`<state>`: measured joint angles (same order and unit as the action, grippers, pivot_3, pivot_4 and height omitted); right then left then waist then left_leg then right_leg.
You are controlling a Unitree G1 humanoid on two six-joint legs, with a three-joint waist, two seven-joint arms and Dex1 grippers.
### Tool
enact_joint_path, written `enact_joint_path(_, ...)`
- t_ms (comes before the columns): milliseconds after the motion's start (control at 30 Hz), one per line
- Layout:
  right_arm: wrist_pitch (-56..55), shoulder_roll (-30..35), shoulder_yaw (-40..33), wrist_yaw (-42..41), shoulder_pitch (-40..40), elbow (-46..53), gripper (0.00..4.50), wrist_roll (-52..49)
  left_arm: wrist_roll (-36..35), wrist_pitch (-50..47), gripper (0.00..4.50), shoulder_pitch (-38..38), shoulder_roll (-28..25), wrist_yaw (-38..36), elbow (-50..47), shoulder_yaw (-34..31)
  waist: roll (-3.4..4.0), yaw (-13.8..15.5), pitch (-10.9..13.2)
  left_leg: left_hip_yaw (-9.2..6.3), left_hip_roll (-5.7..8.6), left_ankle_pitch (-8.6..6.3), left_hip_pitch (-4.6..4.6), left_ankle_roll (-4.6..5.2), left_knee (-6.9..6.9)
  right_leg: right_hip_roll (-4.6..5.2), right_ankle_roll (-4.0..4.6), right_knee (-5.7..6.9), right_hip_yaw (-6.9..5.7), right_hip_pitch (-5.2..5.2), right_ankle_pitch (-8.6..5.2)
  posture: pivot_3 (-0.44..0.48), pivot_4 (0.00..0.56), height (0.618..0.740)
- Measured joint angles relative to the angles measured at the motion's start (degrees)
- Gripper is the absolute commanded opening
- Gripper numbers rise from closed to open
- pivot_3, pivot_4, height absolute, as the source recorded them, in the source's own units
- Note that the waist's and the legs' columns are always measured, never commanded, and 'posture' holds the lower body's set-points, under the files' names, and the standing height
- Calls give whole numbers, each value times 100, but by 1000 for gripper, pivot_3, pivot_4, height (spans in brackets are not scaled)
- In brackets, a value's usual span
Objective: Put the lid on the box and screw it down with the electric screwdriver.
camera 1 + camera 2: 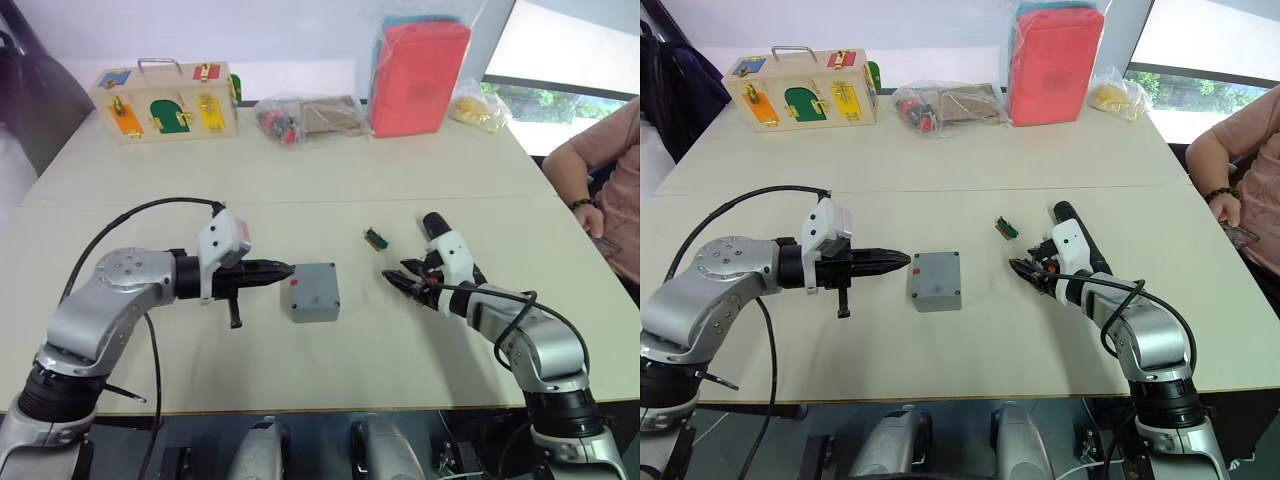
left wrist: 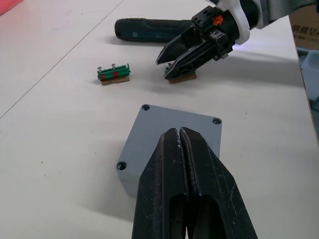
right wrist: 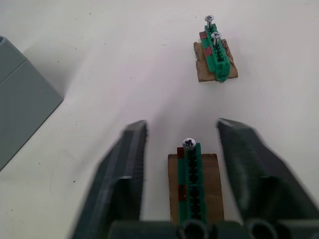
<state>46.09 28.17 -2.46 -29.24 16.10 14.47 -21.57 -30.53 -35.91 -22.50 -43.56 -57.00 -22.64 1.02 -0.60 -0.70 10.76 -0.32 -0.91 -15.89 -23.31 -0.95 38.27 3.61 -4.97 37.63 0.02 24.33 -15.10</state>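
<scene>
lid (image 2: 175,134): seated on box (image 1: 314,293), unscrewed
left claw (image 1: 283,270): pressed together, hovering above box
right claw (image 3: 182,169): spread around screw holder (image 3: 192,181), judged fetching screw

One grey box (image 1: 315,291), one electric screwdriver (image 2: 152,29), two green connector pieces (image 3: 217,59).

The left gripper (image 2: 183,137) is hovering, jaws pressed together, over the lid (image 2: 172,137) sitting on the box; beyond, the right gripper (image 2: 167,62) is straddling a green connector piece (image 2: 180,75) beside the electric screwdriver (image 2: 152,29).
</scene>
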Motion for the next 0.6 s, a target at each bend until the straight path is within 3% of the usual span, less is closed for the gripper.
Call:
enact_joint_path(67, 0, 2, -7, 0, 0, 0, 327, -1, 0, 0, 0, 0, 17, 19, 0, 2, 0, 1, 0, 1, 0, 0, 0, 0, 0, 0, 0, 0, 0, 0, 0, 0, 150, 730)
enact_joint_path(133, 0, 5, -11, -1, 0, 0, 21, -2, 0, 0, 0, 0, 32, 38, -1, 6, 0, 1, 0, 1, 0, 0, 0, 0, 0, 0, 0, 0, 0, 0, 0, 0, 150, 730)
enact_joint_path(600, 320, 5, -319, 100, 310, 189, 21, -334, 6, 32, 0, 3, 94, 82, 54, 33, 0, -1, 0, 0, 0, 0, 0, 0, 0, 0, 0, 1, 0, 0, 0, 0, 150, 730)
